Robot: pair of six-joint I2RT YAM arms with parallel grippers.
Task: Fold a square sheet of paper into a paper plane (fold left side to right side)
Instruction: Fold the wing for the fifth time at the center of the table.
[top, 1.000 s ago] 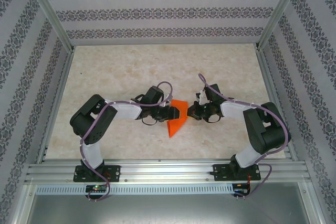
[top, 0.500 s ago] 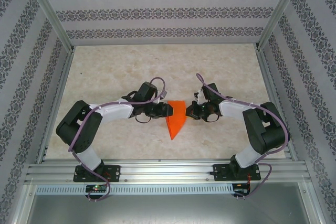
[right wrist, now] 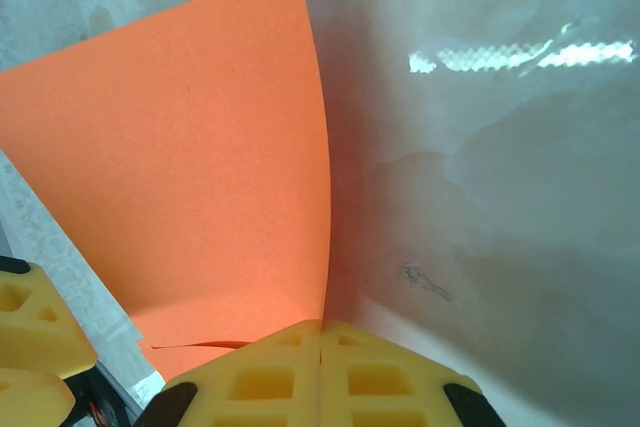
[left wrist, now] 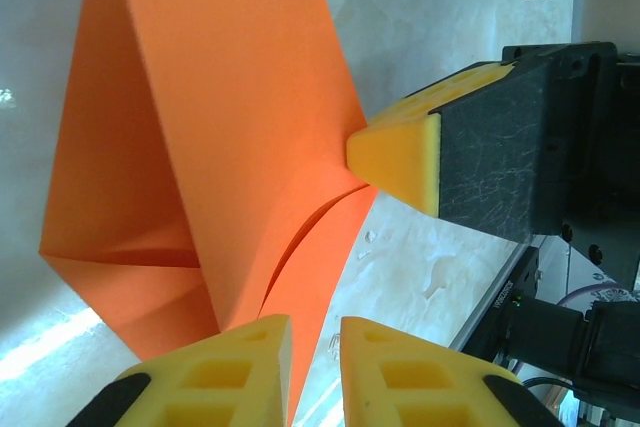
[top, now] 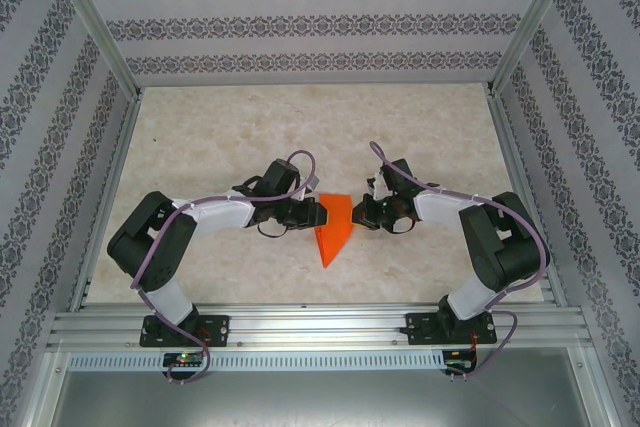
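**Left claw closes in on orange sheet**

Narrower than a second ago, the left gripper [left wrist: 315, 332] straddles one edge of the folded sheet of paper [top: 336, 227] at mid-table [top: 230, 127]; whether it pinches is unclear. The right gripper [right wrist: 320, 332] clamps the opposite edge.

Pale marbled table [top: 220, 127], railed in metal. Bears one folded orange paper [top: 335, 227] near its middle, tip toward the near edge, one flap raised.

paper [top: 335, 227]: bright orange | end effector pads [right wrist: 290, 349]: yellow | table [top: 220, 127]: beige marbled | walls [top: 300, 27]: grey floral stripes
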